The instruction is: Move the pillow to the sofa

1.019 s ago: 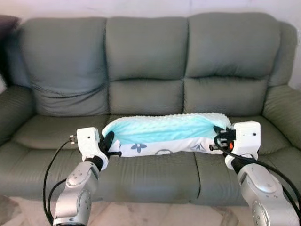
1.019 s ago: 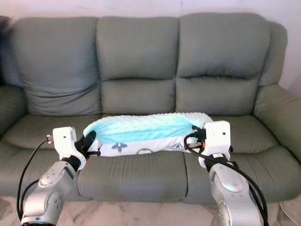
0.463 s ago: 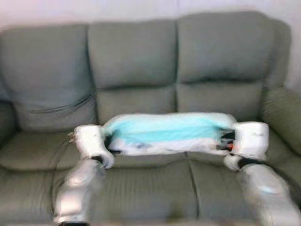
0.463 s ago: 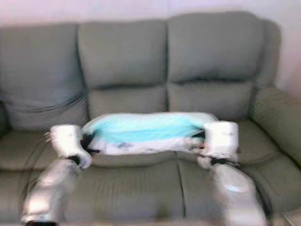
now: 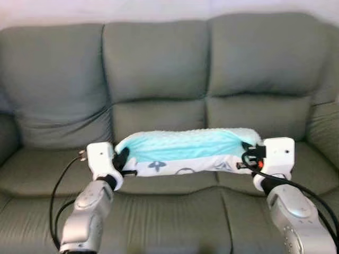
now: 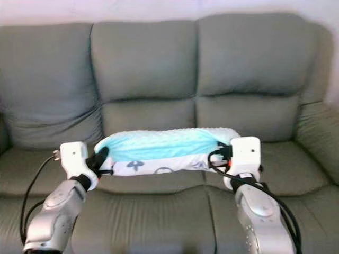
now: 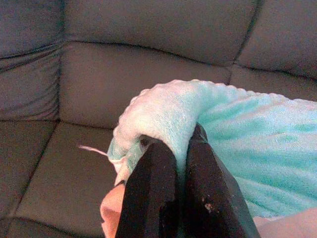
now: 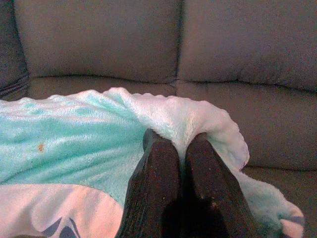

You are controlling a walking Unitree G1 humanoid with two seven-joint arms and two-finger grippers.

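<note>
Nearest the camera, two silver arms reach forward from the lower edge of the head views, black cables looping beside each. The left gripper [image 5: 123, 159] pinches one end of the pillow [image 5: 185, 152], and in the left wrist view its two black fingers [image 7: 151, 193] are pressed together with a fold of the fluffy turquoise fabric squeezed between them. The right gripper [image 5: 247, 154] clamps the opposite end in the same way; in the right wrist view its fingers [image 8: 156, 186] are closed on a bunched ridge of the pale plush edge. The pillow is stretched sideways between the two grippers, held in front of the middle seat of the sofa [image 5: 159, 69], its long side running across the view. Whether its underside touches the seat cushion cannot be told. Its upper face is turquoise plush with a whitish fluffy border, and its lower front face is white cloth printed with small dark flower and leaf shapes. Beyond the pillow lie the grey-green seat cushions [image 5: 47, 164], then the three padded back cushions [image 6: 143, 58], the one on the robot's left creased with wrinkles. A rounded armrest [image 6: 318, 137] shows at the robot's right, and a strip of pale wall [image 5: 159, 8] runs above the sofa back.
</note>
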